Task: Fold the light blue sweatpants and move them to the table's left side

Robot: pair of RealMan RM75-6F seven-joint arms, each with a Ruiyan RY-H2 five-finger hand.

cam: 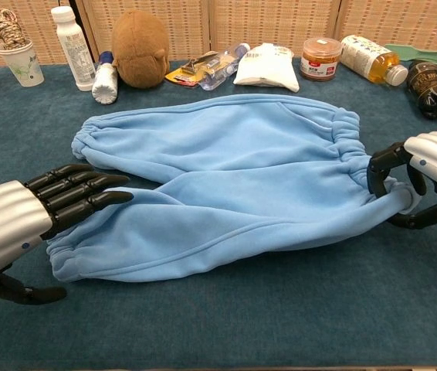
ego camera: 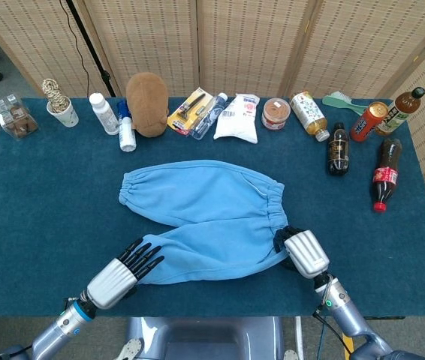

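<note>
The light blue sweatpants [ego camera: 205, 217] [cam: 226, 178] lie spread on the dark blue table, waistband to the right, both leg cuffs to the left. My right hand [ego camera: 301, 253] [cam: 419, 182] grips the near corner of the waistband, fingers curled round a pulled-out fold of cloth. My left hand [ego camera: 126, 268] [cam: 45, 212] is at the near leg's cuff, fingers [cam: 87, 189] stretched out flat over the cuff and its thumb on the table below; nothing is gripped.
Along the far edge stand a cup [ego camera: 62, 111], white bottles [ego camera: 104, 112], a brown plush [ego camera: 147, 93], packets [ego camera: 236, 118], a jar [ego camera: 275, 113] and several drink bottles [ego camera: 338, 148] toward the right. A clear box [ego camera: 15, 117] sits far left.
</note>
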